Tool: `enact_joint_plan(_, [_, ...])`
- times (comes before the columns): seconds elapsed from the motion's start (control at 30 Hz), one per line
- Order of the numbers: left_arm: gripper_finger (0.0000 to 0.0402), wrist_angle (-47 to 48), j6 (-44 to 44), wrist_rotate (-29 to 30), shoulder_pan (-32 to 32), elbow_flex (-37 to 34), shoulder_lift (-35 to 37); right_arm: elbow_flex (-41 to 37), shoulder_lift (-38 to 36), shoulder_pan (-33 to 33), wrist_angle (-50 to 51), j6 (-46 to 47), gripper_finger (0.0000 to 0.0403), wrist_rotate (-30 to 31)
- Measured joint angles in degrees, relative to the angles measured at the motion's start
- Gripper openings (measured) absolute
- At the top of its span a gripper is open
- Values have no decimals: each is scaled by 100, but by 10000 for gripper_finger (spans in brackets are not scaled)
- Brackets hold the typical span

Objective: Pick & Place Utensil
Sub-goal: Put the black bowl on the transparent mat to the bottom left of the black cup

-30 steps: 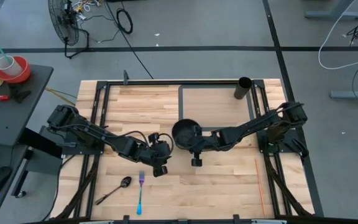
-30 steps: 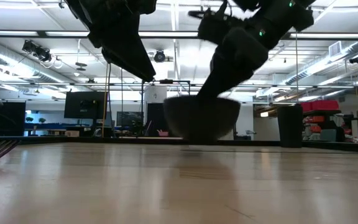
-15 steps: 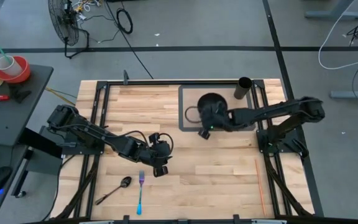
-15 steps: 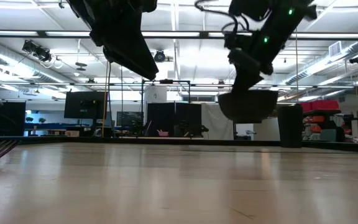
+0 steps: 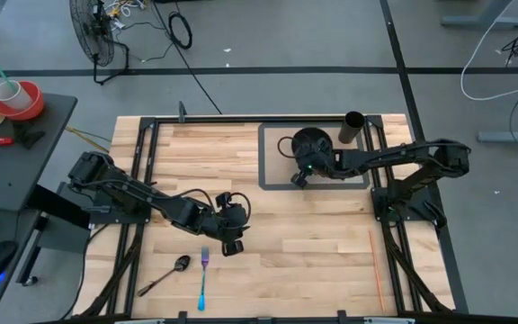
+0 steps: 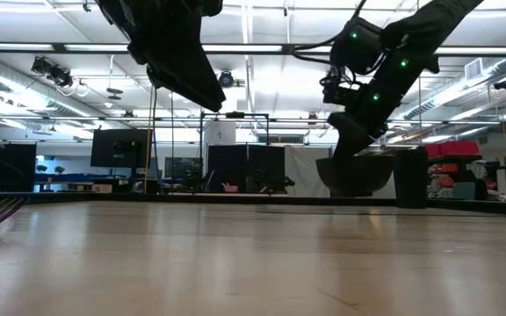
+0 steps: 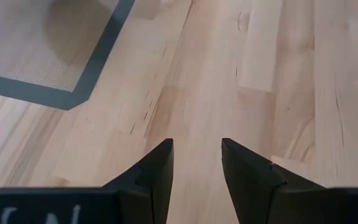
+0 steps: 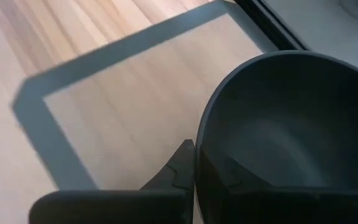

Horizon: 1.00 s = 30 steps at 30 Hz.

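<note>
A dark bowl (image 5: 310,144) is over the grey-bordered mat (image 5: 273,184) at the table's far right, with my right gripper (image 5: 300,173) shut on its rim. In the low view the bowl (image 6: 354,174) sits just above the table line; whether it touches the mat I cannot tell. A blue-handled fork (image 5: 203,274) and a dark spoon (image 5: 165,276) lie flat on the wood near the front left. My left gripper (image 5: 232,243) hovers open just beyond them, and its wrist view shows only bare wood between its fingers (image 7: 194,155). My right gripper holds the bowl by its rim (image 8: 199,155) on the side toward the table's near edge. One finger (image 8: 178,169) is outside the wall and the other is inside the hollow. The fingers slant downward toward the table's left. The bowl stays upright, mouth up.
A black cylindrical cup (image 5: 352,126) stands at the mat's far right corner, close to the bowl. Black frame rails (image 5: 151,162) run along the table's left, right and far sides. Bare wood lies between the mat and the utensils.
My right gripper has carried the bowl from the table's middle toward the far right and over the mat. It turned as it went and stayed shut on the rim. The bowl rose clear of the wood, then came down close to the mat.
</note>
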<state>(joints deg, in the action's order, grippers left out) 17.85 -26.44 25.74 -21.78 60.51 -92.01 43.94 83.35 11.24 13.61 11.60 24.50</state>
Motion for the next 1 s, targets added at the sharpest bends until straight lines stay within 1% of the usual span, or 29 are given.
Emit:
enact_joint_plan(0.07, [140, -11, 0, 5, 0, 0, 0, 0, 0, 45, -25, -205, 13, -14])
enact_joint_plan(0.2, [140, -48, -2, 13, 0, 0, 0, 0, 0, 91, -58, -390, 13, -321])
enact_joint_plan(0.33, [140, -64, -2, 13, 0, 0, 0, 0, 66, 120, 18, -247, 13, -309])
enact_joint_plan(0.57, [140, -109, -1, 12, 0, 0, 0, -2, 193, 248, -15, 270, 13, -297])
enact_joint_plan(1.0, [140, -154, 7, -2, -26, 0, 0, -2, 190, 272, -41, 444, 14, -304])
